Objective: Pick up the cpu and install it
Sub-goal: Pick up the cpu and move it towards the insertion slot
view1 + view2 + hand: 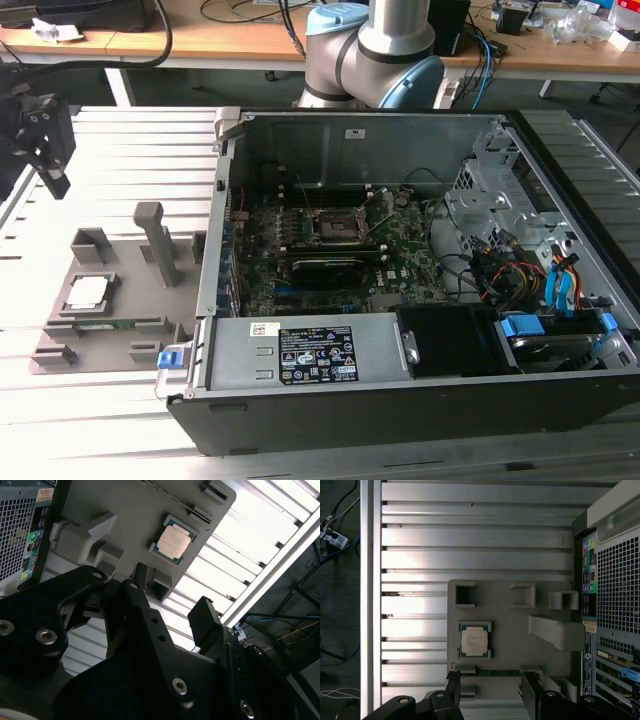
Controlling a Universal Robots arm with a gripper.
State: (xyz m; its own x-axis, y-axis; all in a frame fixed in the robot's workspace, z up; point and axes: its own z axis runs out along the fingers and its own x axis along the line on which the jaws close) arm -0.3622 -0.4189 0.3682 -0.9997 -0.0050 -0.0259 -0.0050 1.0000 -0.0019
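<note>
- The gripper (pixel 492 692) hangs in the air near the grey tray (pixel 510 625) — its fingers (pixel 454 687) stand apart with nothing between them.
- The cpu (pixel 474 641) lies flat in a square seat on that tray, silver top up, untouched.
- A green memory stick (pixel 495 672) lies in a slot just beside the cpu.
- In the exterior view the tray sits on the ribbed metal table (pixel 120 130), to the exterior view's left of the open computer case (pixel 400 420) — the socket (pixel 335 225) inside is well apart from the cpu.
</note>
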